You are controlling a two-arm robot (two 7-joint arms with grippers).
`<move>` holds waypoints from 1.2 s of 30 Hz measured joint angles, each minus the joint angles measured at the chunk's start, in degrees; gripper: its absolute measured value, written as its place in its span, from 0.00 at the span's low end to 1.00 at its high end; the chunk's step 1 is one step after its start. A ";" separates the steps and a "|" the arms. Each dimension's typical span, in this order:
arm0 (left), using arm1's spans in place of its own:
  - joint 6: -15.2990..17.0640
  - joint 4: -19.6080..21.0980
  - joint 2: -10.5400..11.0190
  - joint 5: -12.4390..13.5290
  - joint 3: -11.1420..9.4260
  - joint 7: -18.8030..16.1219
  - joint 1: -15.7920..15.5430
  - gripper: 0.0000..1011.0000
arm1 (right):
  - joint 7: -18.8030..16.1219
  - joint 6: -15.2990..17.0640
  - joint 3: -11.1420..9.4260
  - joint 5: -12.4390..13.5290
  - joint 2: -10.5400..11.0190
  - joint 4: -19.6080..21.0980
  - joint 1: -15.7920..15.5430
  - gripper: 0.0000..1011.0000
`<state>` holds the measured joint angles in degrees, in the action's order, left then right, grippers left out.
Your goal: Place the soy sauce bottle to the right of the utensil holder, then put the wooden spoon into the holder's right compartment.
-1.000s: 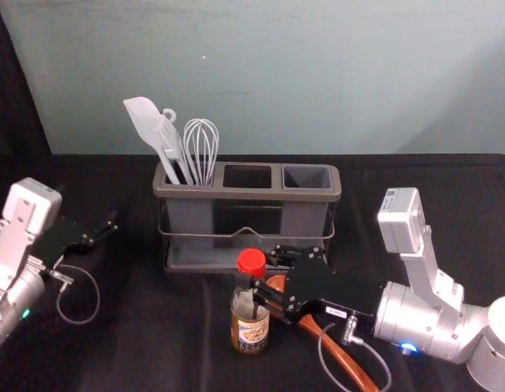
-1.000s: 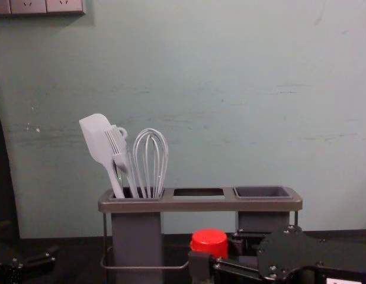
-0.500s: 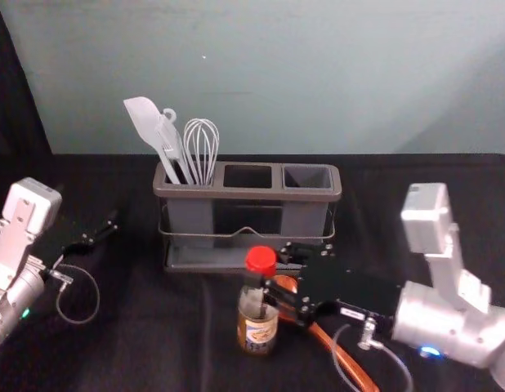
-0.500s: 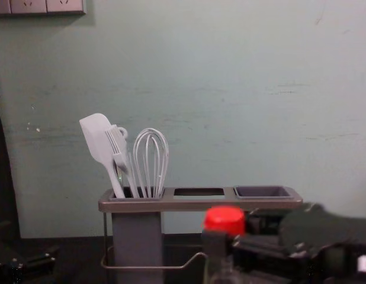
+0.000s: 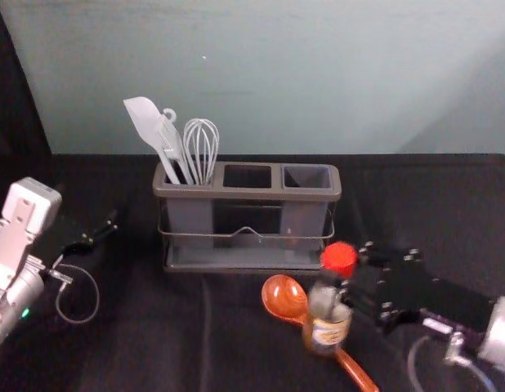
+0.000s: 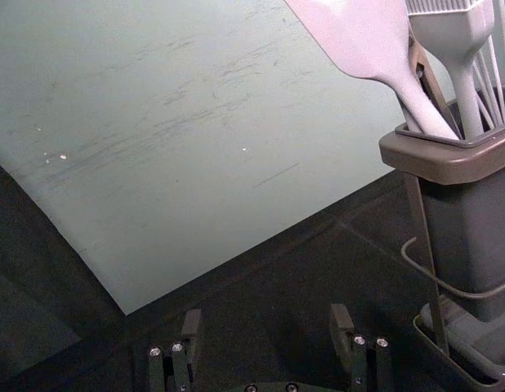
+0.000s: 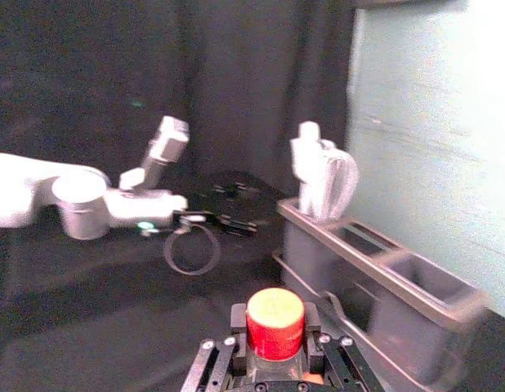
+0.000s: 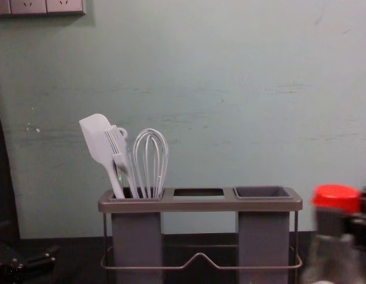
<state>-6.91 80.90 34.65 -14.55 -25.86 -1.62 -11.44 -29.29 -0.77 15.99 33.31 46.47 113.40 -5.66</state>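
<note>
My right gripper (image 5: pixel 348 282) is shut on the neck of the soy sauce bottle (image 5: pixel 327 323), upright over the wooden spoon's handle, in front of the holder's right end. In the right wrist view the right gripper (image 7: pixel 275 331) has its fingers on both sides below the red cap (image 7: pixel 275 320). The wooden spoon (image 5: pixel 283 296) lies on the table, bowl toward the holder. The utensil holder (image 5: pixel 247 193) has an unfilled right compartment (image 5: pixel 308 177). My left gripper (image 5: pixel 105 232) is parked at the left; in the left wrist view the left gripper (image 6: pixel 267 339) stands open.
A white spatula (image 5: pixel 146 122), a brush (image 8: pixel 118 148) and a whisk (image 5: pixel 201 147) stand in the holder's left compartment. A wire rail (image 8: pixel 165 267) runs along the holder's front. Behind is a pale wall (image 8: pixel 230 89).
My right gripper has carried the bottle to the right, from left of the spoon to over its handle, uncovering the spoon's bowl. The left arm has stayed still.
</note>
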 joint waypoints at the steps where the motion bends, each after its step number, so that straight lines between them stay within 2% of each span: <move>1: 0.00 0.00 0.00 0.00 0.00 0.00 0.00 1.00 | 0.31 -0.14 -0.89 0.21 0.29 0.01 -0.77 0.38; 4: 0.00 0.00 0.00 0.00 0.00 0.00 0.00 1.00 | 1.51 -0.76 -4.85 1.40 1.30 -0.29 -3.86 0.38; 7: 0.00 0.00 0.00 0.00 0.00 0.00 0.00 1.00 | 2.19 -1.07 -7.32 1.69 1.90 -0.67 -5.46 0.38; 11: 0.00 0.00 0.00 0.00 0.00 0.00 0.00 1.00 | 3.00 -1.24 -9.75 1.48 2.27 -1.54 -6.50 0.38; 14: 0.00 0.00 0.00 0.00 0.00 0.00 0.00 1.00 | 3.33 -0.99 -10.40 0.90 2.32 -2.27 -6.32 0.38; 18: 0.00 0.00 0.00 0.00 0.00 0.00 0.00 1.00 | 3.92 0.06 -10.53 -0.11 1.90 -3.91 -4.94 0.38; 23: 0.00 0.00 0.00 0.00 0.00 0.00 0.00 1.00 | 4.01 0.43 -10.19 -0.45 -0.25 -6.96 -1.71 0.38; 31: 0.00 0.00 0.00 0.00 0.00 0.00 0.01 1.00 | 2.25 0.78 -7.43 -0.44 -4.97 -13.62 5.73 0.38; 36: 0.00 0.00 0.00 0.00 0.00 0.00 0.00 1.00 | 1.18 1.30 -6.00 -0.83 -6.40 -16.36 9.32 0.38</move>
<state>-6.91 80.90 34.65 -14.55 -25.86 -1.62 -11.43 -28.11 0.53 9.99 32.48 40.06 97.04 3.67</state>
